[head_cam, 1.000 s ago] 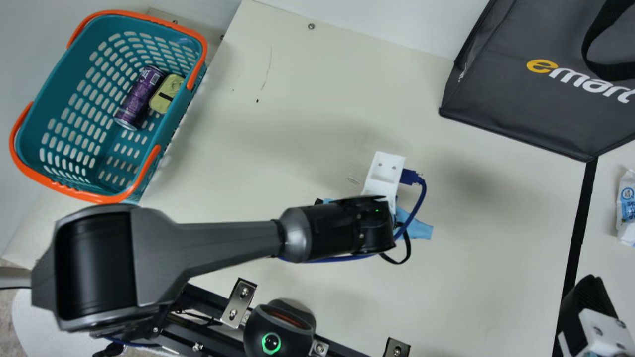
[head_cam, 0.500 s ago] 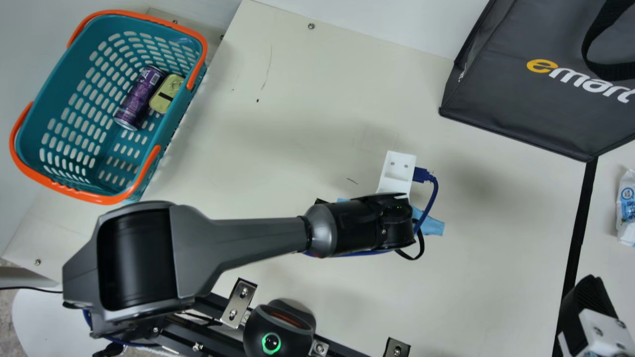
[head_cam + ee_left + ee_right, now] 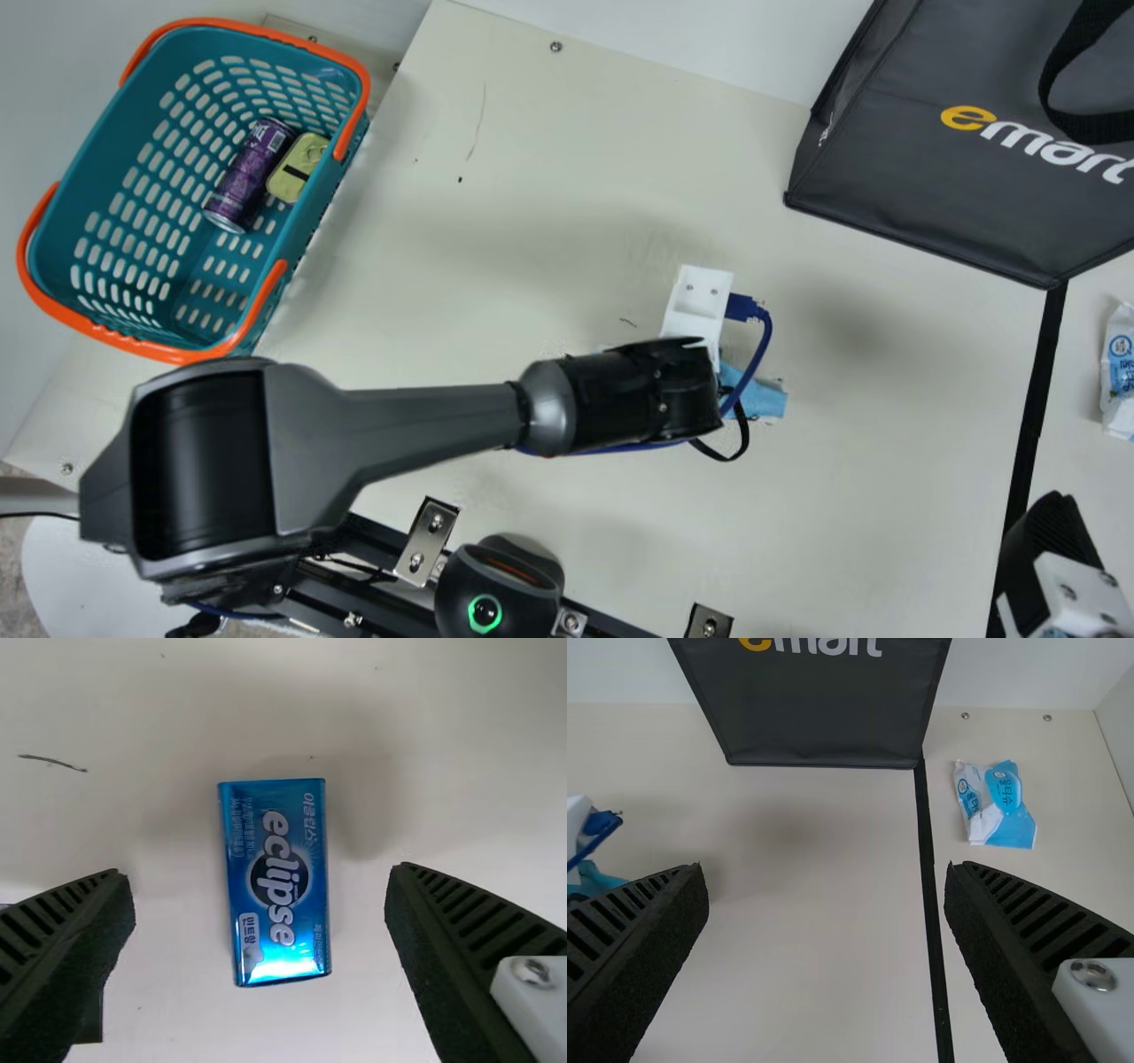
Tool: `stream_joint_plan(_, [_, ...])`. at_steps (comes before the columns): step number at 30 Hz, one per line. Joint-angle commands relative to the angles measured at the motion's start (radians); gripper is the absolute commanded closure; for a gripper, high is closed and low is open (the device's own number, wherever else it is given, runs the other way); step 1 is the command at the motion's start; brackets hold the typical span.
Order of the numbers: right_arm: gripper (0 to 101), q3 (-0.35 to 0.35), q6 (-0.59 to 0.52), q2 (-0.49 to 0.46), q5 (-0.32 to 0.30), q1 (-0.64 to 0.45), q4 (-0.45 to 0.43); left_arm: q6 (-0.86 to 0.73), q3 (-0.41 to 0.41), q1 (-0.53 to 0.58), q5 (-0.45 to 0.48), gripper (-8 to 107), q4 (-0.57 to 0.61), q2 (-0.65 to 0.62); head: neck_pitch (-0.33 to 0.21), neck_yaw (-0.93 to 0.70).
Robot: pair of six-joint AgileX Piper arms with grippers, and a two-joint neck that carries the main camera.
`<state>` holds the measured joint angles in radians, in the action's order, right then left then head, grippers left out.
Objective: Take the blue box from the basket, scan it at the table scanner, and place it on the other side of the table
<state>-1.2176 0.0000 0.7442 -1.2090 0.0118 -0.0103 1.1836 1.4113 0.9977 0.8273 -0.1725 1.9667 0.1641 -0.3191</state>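
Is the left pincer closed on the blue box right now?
No, the blue box lies on the table between the left pincer's spread fingers, with a gap on each side.

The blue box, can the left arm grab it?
Probably yes: the left end effector looks open above the blue box, which lies flat on the table with nothing on top.

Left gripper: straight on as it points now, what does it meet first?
Probably the flat blue metallic box, lined up between the open fingers of the left gripper; the fingers would likely straddle it and meet the cream tabletop. Depth is unclear.
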Motion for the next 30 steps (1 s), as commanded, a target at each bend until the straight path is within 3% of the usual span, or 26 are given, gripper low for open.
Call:
stream_joint_plan(1, [6, 0.0, 0.0, 0.0, 0.0, 0.0, 0.0, -0.032, -0.037, -0.017, -0.03, 9, 0.026, -0.043, -0.026, -0.002])
stream_joint_plan(9, [6, 0.0, 0.0, 0.0, 0.0, 0.0, 0.0, -0.263, -0.227, -0.152, -0.152, 9, 0.195, -0.258, -0.026, -0.002])
stream_joint_plan(15, [6, 0.0, 0.0, 0.0, 0.0, 0.0, 0.0, -0.52, -0.368, -0.302, -0.181, 9, 0.368, -0.449, -0.026, -0.002])
stream_joint_plan(23, [6, 0.0, 0.0, 0.0, 0.0, 0.0, 0.0, -0.883, -0.488, -0.582, -0.078, 9, 0.57, -0.69, -0.026, -0.002])
stream_joint_plan(30, [6, 0.0, 0.0, 0.0, 0.0, 0.0, 0.0, -1.14, -0.501, -0.846, 0.079, 9, 0.623, -0.842, -0.026, -0.002])
